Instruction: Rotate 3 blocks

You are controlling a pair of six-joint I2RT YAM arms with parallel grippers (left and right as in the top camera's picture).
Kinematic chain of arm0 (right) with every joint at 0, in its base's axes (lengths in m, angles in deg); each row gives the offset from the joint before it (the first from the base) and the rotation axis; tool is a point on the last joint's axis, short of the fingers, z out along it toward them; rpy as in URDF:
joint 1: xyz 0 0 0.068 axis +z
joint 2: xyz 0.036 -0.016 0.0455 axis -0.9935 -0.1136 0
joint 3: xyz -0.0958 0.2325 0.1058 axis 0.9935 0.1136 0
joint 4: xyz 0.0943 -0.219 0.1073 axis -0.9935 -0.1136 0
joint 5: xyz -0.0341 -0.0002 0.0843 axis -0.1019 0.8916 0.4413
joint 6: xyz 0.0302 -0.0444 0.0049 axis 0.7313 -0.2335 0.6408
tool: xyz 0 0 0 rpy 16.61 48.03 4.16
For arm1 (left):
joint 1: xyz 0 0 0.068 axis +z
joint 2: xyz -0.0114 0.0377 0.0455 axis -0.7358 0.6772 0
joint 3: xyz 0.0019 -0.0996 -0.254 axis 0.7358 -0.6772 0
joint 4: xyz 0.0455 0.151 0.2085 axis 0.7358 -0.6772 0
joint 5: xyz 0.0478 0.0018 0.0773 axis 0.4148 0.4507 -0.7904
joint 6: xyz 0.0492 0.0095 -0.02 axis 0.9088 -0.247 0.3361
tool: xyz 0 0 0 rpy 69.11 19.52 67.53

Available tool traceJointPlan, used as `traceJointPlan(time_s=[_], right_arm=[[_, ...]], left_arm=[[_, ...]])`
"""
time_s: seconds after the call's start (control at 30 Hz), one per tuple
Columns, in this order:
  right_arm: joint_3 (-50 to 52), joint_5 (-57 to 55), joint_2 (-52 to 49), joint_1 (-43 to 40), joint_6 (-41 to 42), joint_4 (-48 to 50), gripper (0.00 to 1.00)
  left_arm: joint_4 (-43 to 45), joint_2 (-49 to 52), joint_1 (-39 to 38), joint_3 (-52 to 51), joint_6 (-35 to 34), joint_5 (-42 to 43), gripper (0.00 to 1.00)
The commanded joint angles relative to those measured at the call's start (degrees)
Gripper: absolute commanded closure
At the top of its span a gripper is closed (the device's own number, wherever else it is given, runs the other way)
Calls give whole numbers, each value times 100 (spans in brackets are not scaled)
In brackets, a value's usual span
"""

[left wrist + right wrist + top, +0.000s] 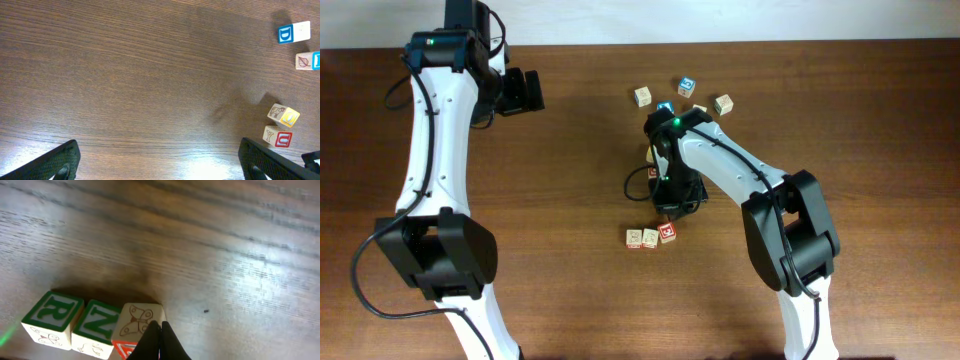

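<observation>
Three blocks lie in a row on the table near the front: two pale ones (634,238) (650,237) and a red-faced one (668,232). The right wrist view shows them as a green R block (52,312), a green N block (97,322) and a butterfly block (135,320) with a red side face. My right gripper (160,330) is shut, its tips together against the butterfly block's right top edge, holding nothing. My left gripper (525,90) is far off at the back left, wide open (160,165) over bare wood.
Other cubes are scattered at the back: a pale one (642,96), a blue one (687,86), another pale one (723,104), and a blue one (665,108) beside my right arm. The left wrist view shows a blue D cube (292,32) and a yellow cube (284,115).
</observation>
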Motion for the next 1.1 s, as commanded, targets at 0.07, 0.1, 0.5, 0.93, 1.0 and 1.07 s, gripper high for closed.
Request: traceJointPlan(time_s=[0.07, 0.1, 0.5, 0.93, 1.0, 1.07], right_arm=[[31, -9, -24, 59, 262, -136, 96], [31, -7, -24, 59, 260, -146, 96], [31, -11, -24, 284, 151, -94, 95], [-459, -13, 24, 85, 83, -197, 95], [-1047, -94, 59, -149, 83, -382, 92], [-1930, -184, 63, -431, -7, -741, 90]], left_arm=[[-4, -17, 20, -61, 33, -42, 1], [-7, -17, 20, -61, 33, -42, 1], [-4, -17, 20, -61, 33, -42, 1], [-2, -17, 20, -61, 33, -39, 1], [-4, -17, 20, -61, 33, -39, 1], [-7, -17, 20, -61, 35, -39, 1]])
